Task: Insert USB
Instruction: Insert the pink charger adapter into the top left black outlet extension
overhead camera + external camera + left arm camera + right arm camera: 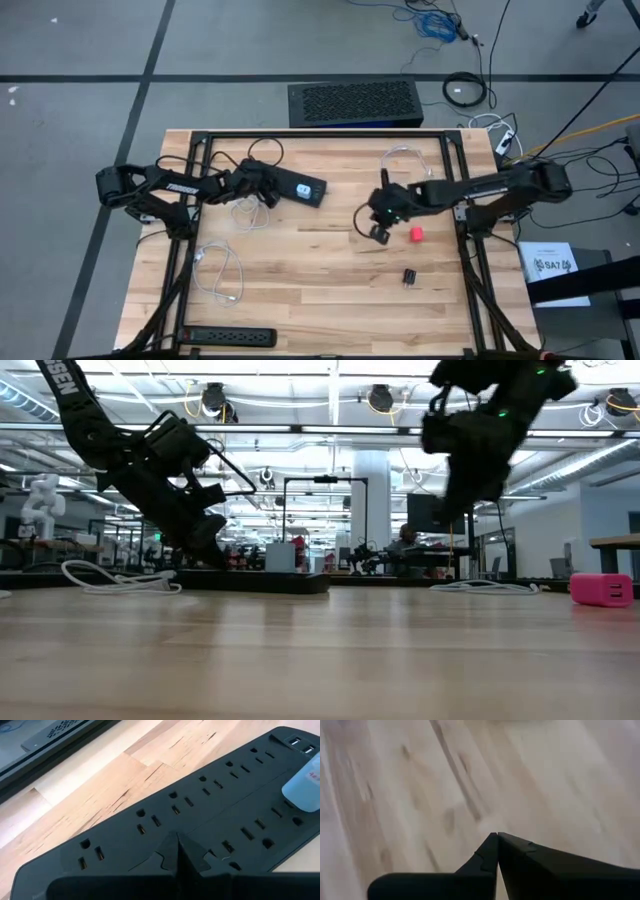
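A black power strip (pixel 305 190) lies flat on the wooden table at the far left. The left wrist view shows its rows of outlets (pixel 150 820), its USB ports (pixel 295 742) at one end, and a white plug adapter (pixel 305 785). My left gripper (pixel 262 186) is shut, low over the strip's left end (pixel 176 837); the low view shows it there too (pixel 205 545). My right gripper (pixel 380 228) is shut and empty, raised above bare wood mid-table (pixel 465 490) (pixel 496 836). A small black plug-like piece (pixel 410 276) lies toward the near right. My left gripper's shut fingertips (pixel 172 851) point slanting down at the strip's top face between the two outlet rows (pixel 165 827), near its left end. I cannot tell whether they touch it. The strip lies flat on the table.
A pink block (pixel 416 233) lies just right of my right gripper, also in the low view (pixel 602 589). White cables lie at near left (pixel 222 272), by the strip (pixel 250 213) and at far right (pixel 400 155). A second power strip (pixel 228 337) is at the near edge.
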`<act>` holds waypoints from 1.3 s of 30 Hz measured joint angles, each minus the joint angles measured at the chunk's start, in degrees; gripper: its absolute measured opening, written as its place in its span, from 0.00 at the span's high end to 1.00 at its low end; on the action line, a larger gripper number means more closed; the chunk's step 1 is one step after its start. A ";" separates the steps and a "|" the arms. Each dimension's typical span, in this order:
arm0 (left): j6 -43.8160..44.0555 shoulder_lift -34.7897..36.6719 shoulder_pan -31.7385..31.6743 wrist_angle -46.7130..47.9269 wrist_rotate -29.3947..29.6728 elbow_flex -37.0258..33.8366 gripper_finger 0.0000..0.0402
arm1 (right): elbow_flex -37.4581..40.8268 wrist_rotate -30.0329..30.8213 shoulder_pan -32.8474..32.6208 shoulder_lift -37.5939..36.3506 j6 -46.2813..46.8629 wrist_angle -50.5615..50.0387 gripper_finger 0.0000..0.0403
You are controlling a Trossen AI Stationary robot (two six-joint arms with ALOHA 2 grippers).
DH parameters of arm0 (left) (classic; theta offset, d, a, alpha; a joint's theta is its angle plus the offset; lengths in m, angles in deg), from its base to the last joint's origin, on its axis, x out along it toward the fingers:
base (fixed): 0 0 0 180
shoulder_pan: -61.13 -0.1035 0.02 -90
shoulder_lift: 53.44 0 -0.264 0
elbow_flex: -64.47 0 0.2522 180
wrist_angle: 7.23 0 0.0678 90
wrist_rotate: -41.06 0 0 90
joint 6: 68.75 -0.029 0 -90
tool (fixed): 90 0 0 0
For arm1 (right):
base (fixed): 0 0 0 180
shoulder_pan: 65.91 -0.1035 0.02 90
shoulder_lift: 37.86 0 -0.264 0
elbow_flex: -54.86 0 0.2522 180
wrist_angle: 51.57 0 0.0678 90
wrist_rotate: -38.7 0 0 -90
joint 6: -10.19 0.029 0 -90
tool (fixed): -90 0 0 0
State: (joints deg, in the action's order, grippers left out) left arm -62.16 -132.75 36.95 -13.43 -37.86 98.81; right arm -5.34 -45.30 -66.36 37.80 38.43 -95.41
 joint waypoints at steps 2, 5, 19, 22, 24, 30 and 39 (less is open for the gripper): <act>-0.06 0.00 0.02 0.15 -1.00 0.36 1.00 | 0.00 0.14 -1.61 -0.95 4.57 -4.72 1.00; -1.16 -0.02 0.07 0.15 -2.55 1.09 1.00 | 0.00 0.00 -3.89 -1.36 11.68 -12.11 1.00; -4.50 0.00 0.04 -0.05 -4.32 5.55 1.00 | 0.00 -17.61 -14.47 -1.38 29.15 -22.13 0.90; -4.50 0.00 0.04 -0.09 -5.38 6.11 1.00 | 0.00 -21.38 -16.25 -1.38 37.21 -23.06 0.85; -4.50 0.00 0.03 -0.09 -5.47 6.23 1.00 | 0.00 -20.82 -17.03 -1.38 42.35 -25.17 0.82; -5.27 0.00 0.00 0.17 -5.45 6.24 1.00 | 0.00 -11.06 -16.47 0.39 51.00 -35.69 0.83; -5.90 0.00 0.26 1.66 -5.17 6.25 1.00 | 0.00 -8.37 -9.83 9.19 47.34 -35.46 0.91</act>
State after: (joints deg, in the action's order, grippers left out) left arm -68.06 -132.75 37.21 -11.77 -43.03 105.06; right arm -5.34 -53.68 -76.18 46.99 85.77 -130.87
